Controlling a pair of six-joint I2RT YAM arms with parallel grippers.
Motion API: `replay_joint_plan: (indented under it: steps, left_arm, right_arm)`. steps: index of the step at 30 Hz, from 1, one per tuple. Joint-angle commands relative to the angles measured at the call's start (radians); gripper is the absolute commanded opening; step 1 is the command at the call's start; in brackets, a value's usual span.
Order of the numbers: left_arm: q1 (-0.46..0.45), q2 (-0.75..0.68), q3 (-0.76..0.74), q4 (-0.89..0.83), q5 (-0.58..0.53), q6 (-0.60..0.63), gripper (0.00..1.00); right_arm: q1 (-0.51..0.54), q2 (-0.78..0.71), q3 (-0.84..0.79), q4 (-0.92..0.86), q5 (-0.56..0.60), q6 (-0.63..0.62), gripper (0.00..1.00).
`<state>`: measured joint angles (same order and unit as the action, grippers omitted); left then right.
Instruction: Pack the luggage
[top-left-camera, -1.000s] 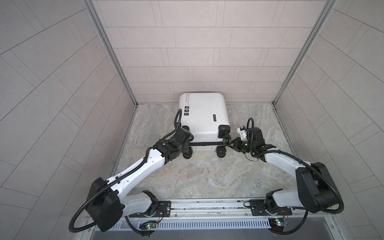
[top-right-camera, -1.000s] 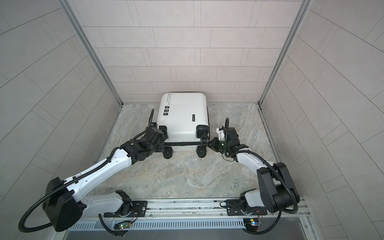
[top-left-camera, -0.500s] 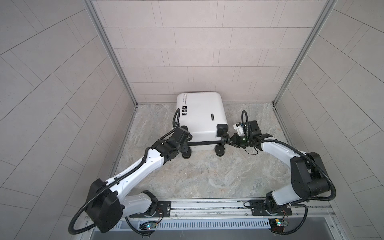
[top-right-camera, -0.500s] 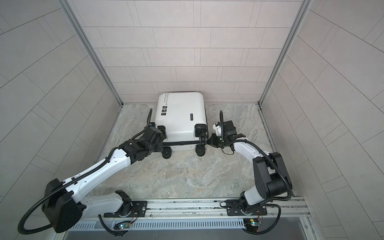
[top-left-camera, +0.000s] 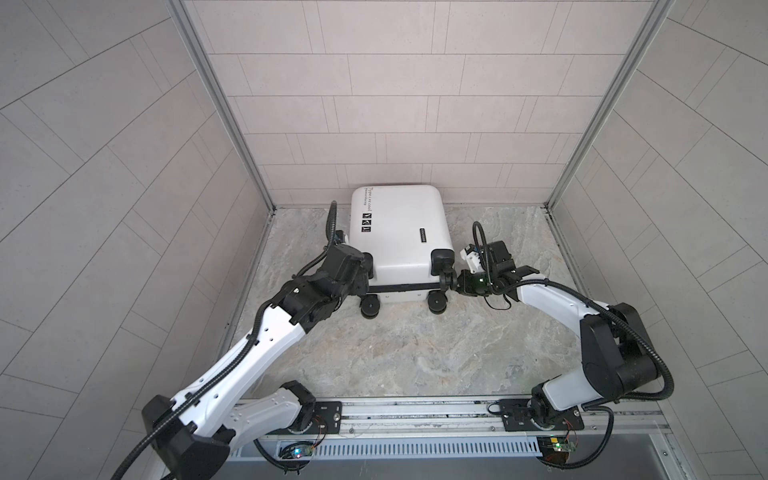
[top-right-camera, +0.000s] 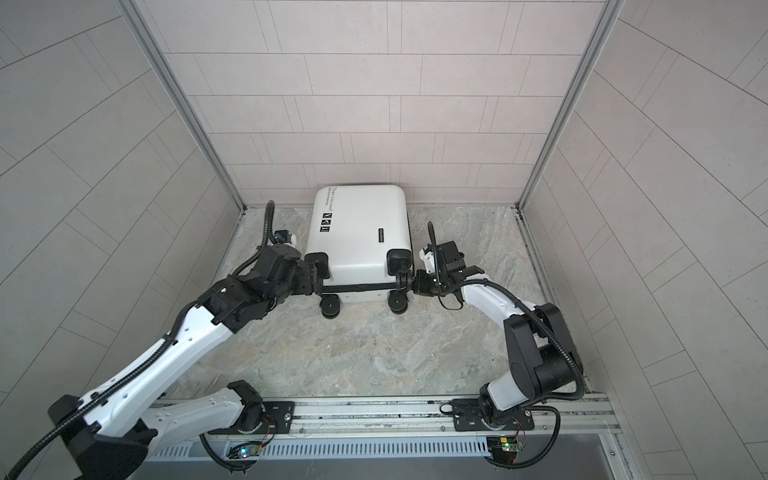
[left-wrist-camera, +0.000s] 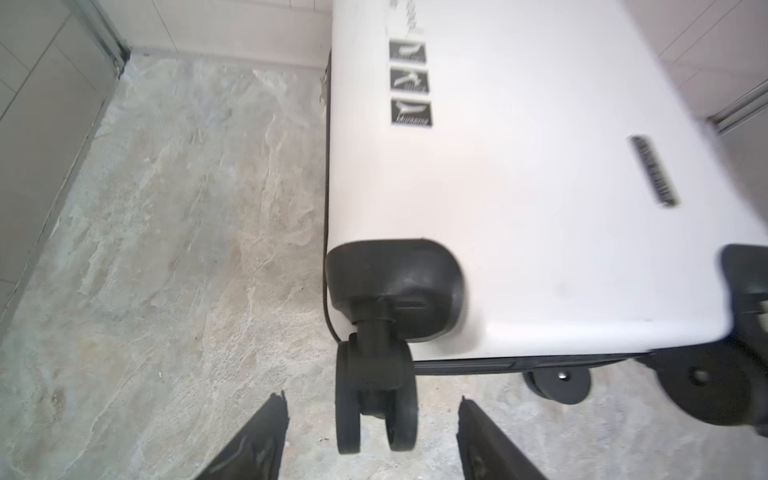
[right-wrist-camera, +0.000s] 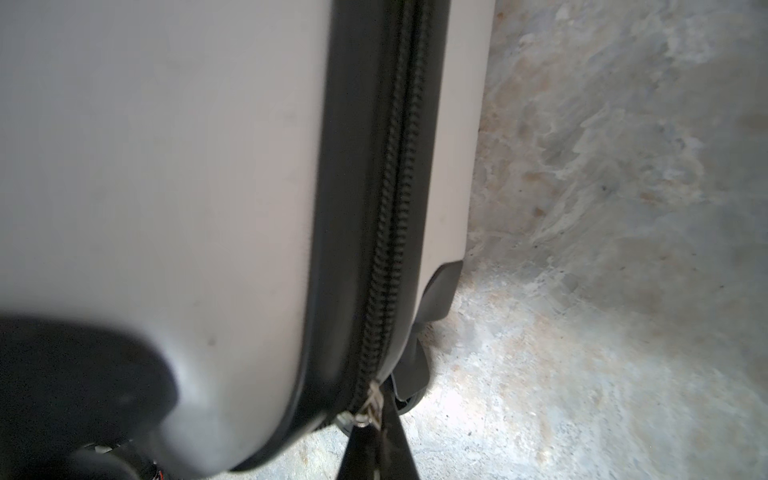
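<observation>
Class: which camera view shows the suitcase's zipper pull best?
The right wrist view: the metal zipper pull sits close up, pinched in the shut jaws of the right gripper. Both top views show only the suitcase and its black zipper band; the pull is too small to tell. The left wrist view shows the band, no pull.

luggage (top-left-camera: 395, 232) flat on the surface (top-left-camera: 415, 353), far end against the back wall (top-left-camera: 395, 124), wheels toward me, my left tool (top-left-camera: 365, 279) straddling the near left wheel (left-wrist-camera: 374, 374) without touching it, my right tool (top-left-camera: 457, 286) at the near right corner, on the zipper pull (right-wrist-camera: 372, 405)
</observation>
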<state>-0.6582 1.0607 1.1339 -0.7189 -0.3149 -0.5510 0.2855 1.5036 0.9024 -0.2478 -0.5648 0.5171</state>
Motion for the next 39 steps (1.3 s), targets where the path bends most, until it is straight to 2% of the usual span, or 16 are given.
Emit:
replay_joint_plan:
  steps: [1,6,7,8,9,12,20,25,26,28,39]
  left_arm:
    - [-0.094,-0.001,0.043,-0.052,-0.035,-0.076,0.71]
    - [-0.258,0.107,0.050,0.069,-0.010,-0.157,0.73]
    - [-0.276,0.139,0.059,0.086,-0.008,-0.160,0.74]
    - [-0.294,0.182,0.070,0.104,-0.001,-0.162,0.80]
    - [-0.307,0.223,0.086,0.120,0.012,-0.163,0.82]
    - [-0.336,0.342,0.147,0.152,0.041,-0.161,0.83]
    - [-0.380,0.552,0.316,0.161,0.074,-0.144,0.84]
    - [-0.392,0.620,0.375,0.156,0.080,-0.146,0.85]
    - [-0.394,0.635,0.388,0.153,0.081,-0.147,0.90]
    - [-0.393,0.660,0.407,0.150,0.081,-0.147,0.91]
    - [-0.393,0.779,0.475,0.166,0.069,-0.166,0.89]
  right_arm:
    - [0.004,-0.017,-0.016,-0.006,0.048,0.013,0.00]
    - [0.004,-0.007,-0.022,0.015,0.053,0.021,0.00]
    - [0.005,-0.006,-0.022,0.015,0.054,0.019,0.00]
    - [0.005,-0.003,-0.023,0.017,0.055,0.016,0.00]
    - [0.004,0.000,-0.023,0.018,0.056,0.013,0.00]
    - [-0.001,0.007,-0.023,0.025,0.052,0.001,0.00]
    - [-0.046,0.017,-0.040,0.058,0.018,-0.019,0.00]
    - [-0.072,0.036,-0.045,0.080,-0.013,-0.029,0.00]
    - [-0.075,0.042,-0.046,0.087,-0.018,-0.029,0.00]
    - [-0.082,0.050,-0.049,0.098,-0.027,-0.027,0.00]
    - [-0.101,0.089,-0.060,0.159,-0.064,-0.006,0.00]
